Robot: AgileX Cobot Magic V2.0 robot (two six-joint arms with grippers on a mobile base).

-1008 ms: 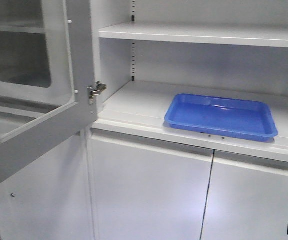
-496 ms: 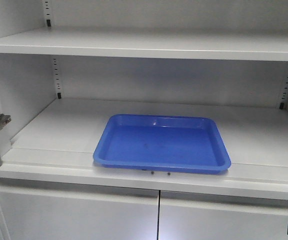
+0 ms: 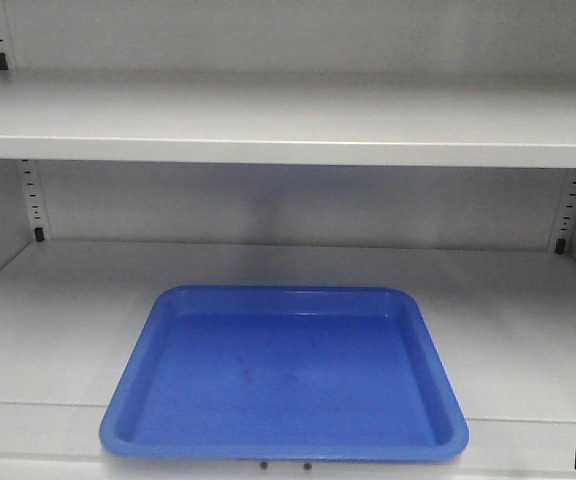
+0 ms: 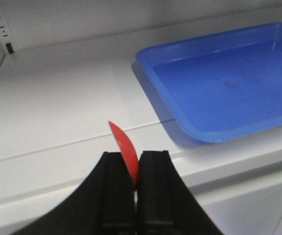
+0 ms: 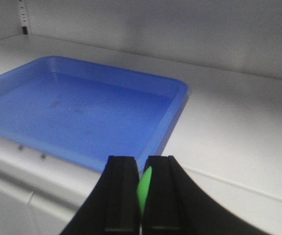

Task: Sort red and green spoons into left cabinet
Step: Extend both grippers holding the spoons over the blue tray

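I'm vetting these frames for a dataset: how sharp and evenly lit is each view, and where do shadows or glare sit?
Front view: soft but even light, grey shadow band under the upper shelf, no strong glare on the blue tray. Left wrist view: left gripper and red spoon tip blurred. Right wrist view: right gripper and green spoon out of focus, back wall dim.

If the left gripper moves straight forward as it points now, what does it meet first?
Likely the bare cabinet shelf left of the blue tray, then the back wall; depth is unclear. The red spoon in the left gripper would touch first.
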